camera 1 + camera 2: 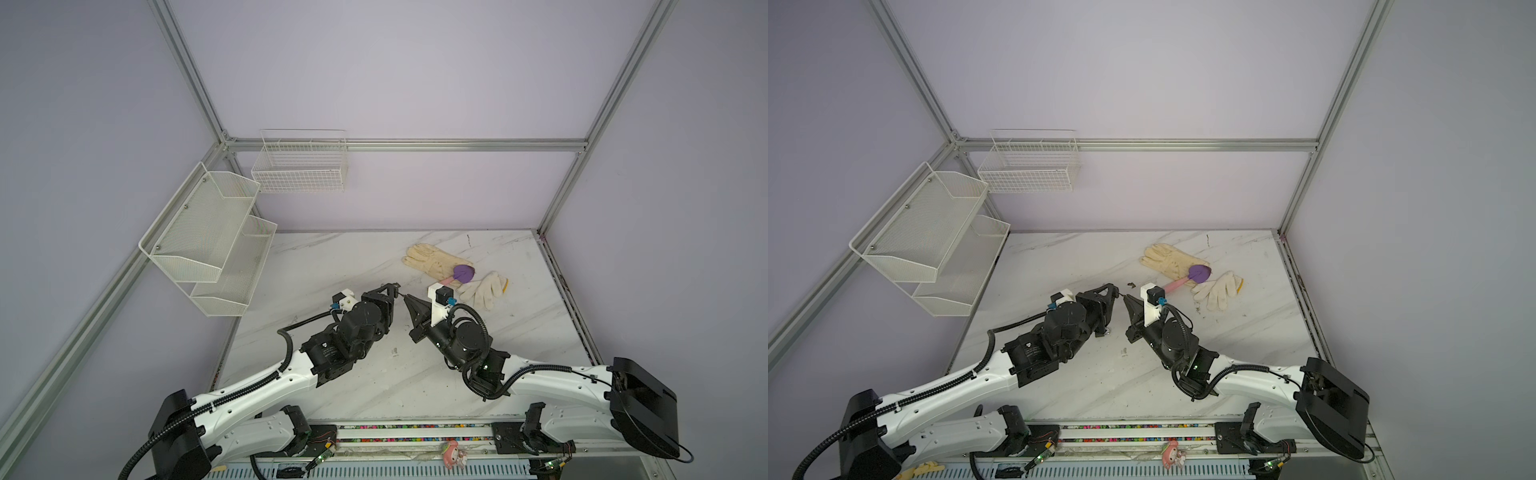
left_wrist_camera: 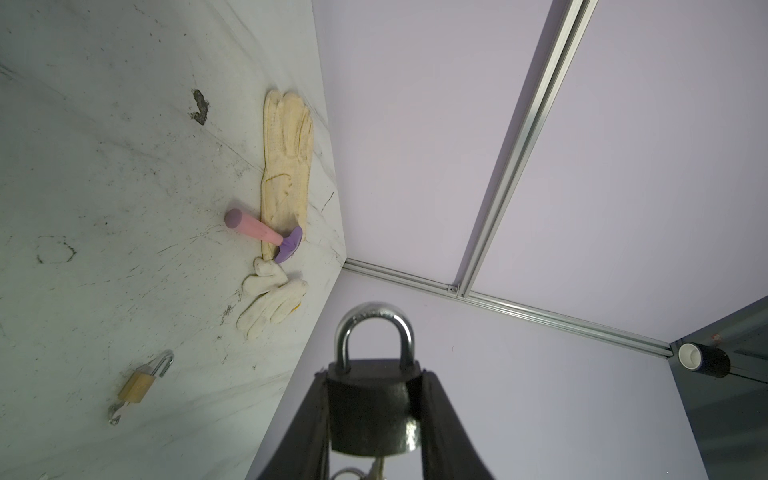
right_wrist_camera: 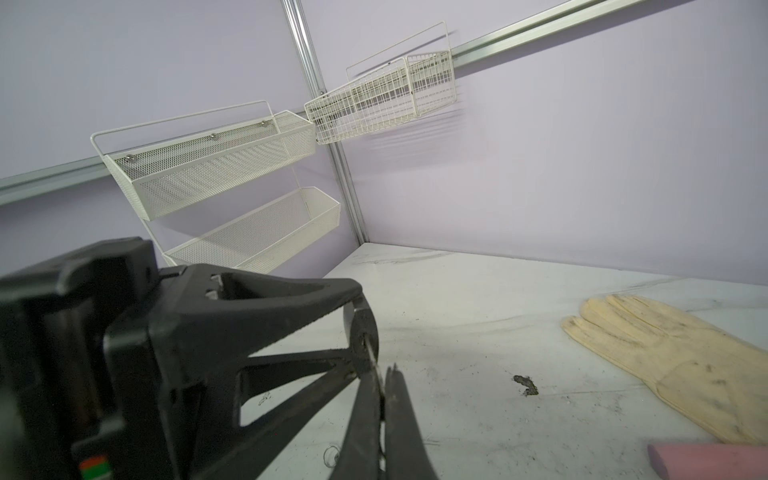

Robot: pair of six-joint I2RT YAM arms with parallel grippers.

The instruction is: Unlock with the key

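Left wrist view, nearest the lens: dark padlock (image 2: 372,409), body clamped between the narrow-set fingers of your left gripper (image 2: 374,376); the shackle sits home at both legs, so count it locked. Beyond, on the table (image 2: 104,166): small brass padlock (image 2: 135,386) lying with its shackle sprung, two gloves (image 2: 286,166), one pink-handled tool (image 2: 255,228). Right wrist view: your right gripper (image 3: 382,374), pinched tight on the key (image 3: 372,357), whose blade meets the underside of the held lock. Both top views: the two claws meet tip to tip above the table's middle, with lock and key too small to read there. Status, as you may judge it: key presented, perhaps inserted; the turn and the shackle's release remain.
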